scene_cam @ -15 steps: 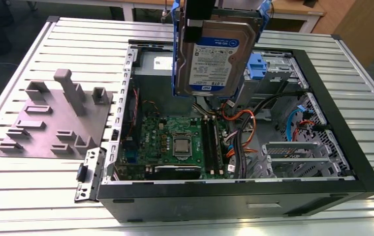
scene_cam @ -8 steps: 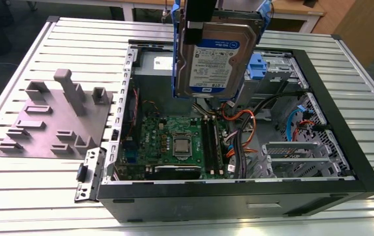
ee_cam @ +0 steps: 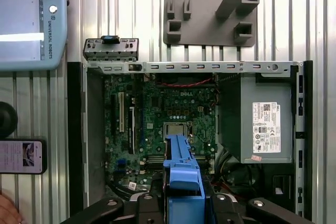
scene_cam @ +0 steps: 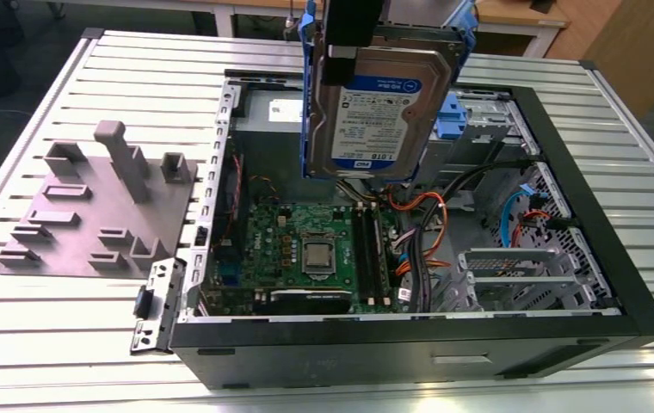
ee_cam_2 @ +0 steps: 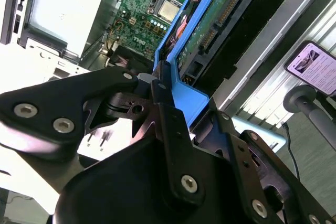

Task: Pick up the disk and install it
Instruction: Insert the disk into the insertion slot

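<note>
Nearest is the ribbed metal table (scene_cam: 63,353), its slats running side to side. On it lies the open black computer case (scene_cam: 419,331), side panel off so the inside can be reached from above. Within, the green circuit board (scene_cam: 293,249) lies flat against the floor of the case, with a square silver chip at its middle and a tangle of orange and black cables (scene_cam: 419,224) to the exterior view's right. On the exterior view's left of the case sits a matt grey plate (scene_cam: 86,215) with upright blocks moulded on it.

Above the case's middle hangs the disk (scene_cam: 379,112), a flat silver slab with a white-and-blue label, edged in smooth blue plastic. It hangs on end, clear of the parts below. The gripper (scene_cam: 344,43) has its black fingers (ee_cam_2: 118,100) pressed tight on the blue end piece. That is probably why the disk hangs straight down.

At the far side, a second blue-tabbed carrier (scene_cam: 451,116) sits in its bay, and the grey power supply box (ee_cam: 257,124) fills the other far corner.
</note>
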`<state>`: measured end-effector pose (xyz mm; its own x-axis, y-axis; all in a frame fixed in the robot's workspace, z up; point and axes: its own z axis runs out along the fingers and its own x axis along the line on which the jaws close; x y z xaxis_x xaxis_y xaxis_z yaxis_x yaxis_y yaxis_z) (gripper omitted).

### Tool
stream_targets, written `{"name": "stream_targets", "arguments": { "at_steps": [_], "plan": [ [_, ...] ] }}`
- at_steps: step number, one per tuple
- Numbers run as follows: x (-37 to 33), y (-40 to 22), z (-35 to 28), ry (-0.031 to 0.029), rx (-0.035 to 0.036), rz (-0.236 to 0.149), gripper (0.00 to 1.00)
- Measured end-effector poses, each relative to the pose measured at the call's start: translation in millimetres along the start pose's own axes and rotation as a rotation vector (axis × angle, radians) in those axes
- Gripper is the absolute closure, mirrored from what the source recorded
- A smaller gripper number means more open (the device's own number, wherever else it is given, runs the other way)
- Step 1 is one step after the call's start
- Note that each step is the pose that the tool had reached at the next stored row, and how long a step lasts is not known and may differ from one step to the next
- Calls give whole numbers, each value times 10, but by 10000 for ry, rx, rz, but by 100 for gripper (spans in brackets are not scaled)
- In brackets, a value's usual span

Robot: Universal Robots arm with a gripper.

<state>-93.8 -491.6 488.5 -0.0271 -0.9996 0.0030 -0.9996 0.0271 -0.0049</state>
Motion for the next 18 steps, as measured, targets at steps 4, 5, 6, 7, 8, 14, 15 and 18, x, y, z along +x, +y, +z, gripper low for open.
{"name": "stream_targets", "arguments": {
  "at_steps": [4,5,6,7,8,14,15,18],
  "plan": [
    [8,0,0,0,0,1,64],
    [10,0,0,0,0,0,64],
    [11,0,0,0,0,0,64],
    [11,0,0,1,0,0,64],
    [11,0,0,1,0,0,64],
    [13,0,0,0,0,0,64],
    [15,0,0,0,0,-1,64],
    [46,-1,0,1,0,0,64]
  ]
}}
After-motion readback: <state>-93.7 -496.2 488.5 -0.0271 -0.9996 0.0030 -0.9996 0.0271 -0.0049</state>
